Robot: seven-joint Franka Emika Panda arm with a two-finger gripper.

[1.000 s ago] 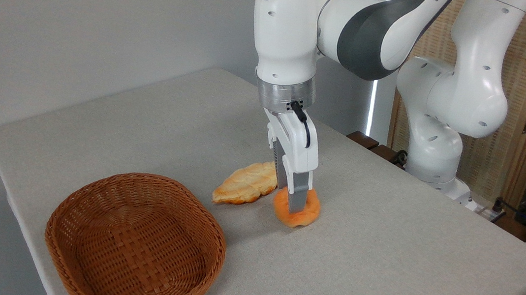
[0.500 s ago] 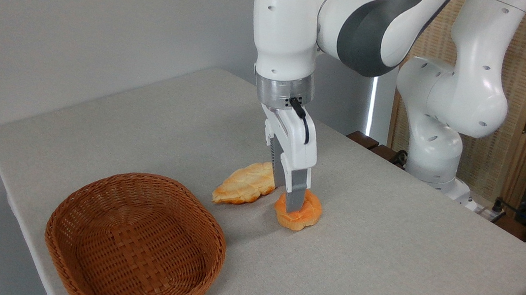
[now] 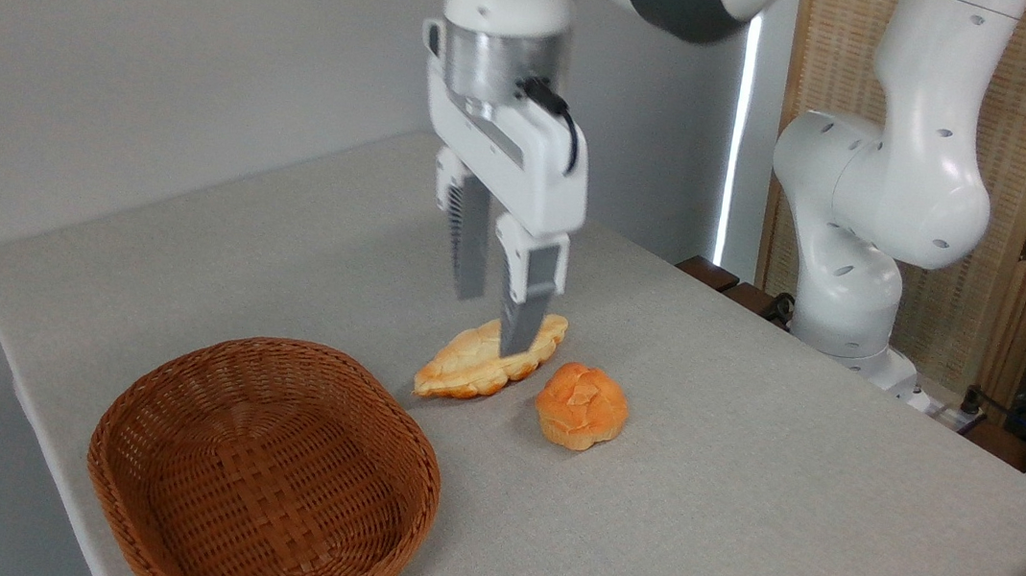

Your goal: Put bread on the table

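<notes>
The bread (image 3: 582,405), a small round orange-golden bun with a lumpy folded top, rests upright on the grey table (image 3: 743,469) near its middle. My gripper (image 3: 490,322) hangs above and to the left of the bun, well clear of it, over the back end of a flat pale pastry. Its two fingers are apart and hold nothing.
A flat leaf-shaped pale golden pastry (image 3: 471,363) lies just left of the bun. A brown wicker basket (image 3: 260,477), with nothing in it, stands at the front left near the table edge. The arm's white base (image 3: 848,268) rises at the back right.
The gripper has let go of the bun, risen and shifted left. The bun now lies free on the table.
</notes>
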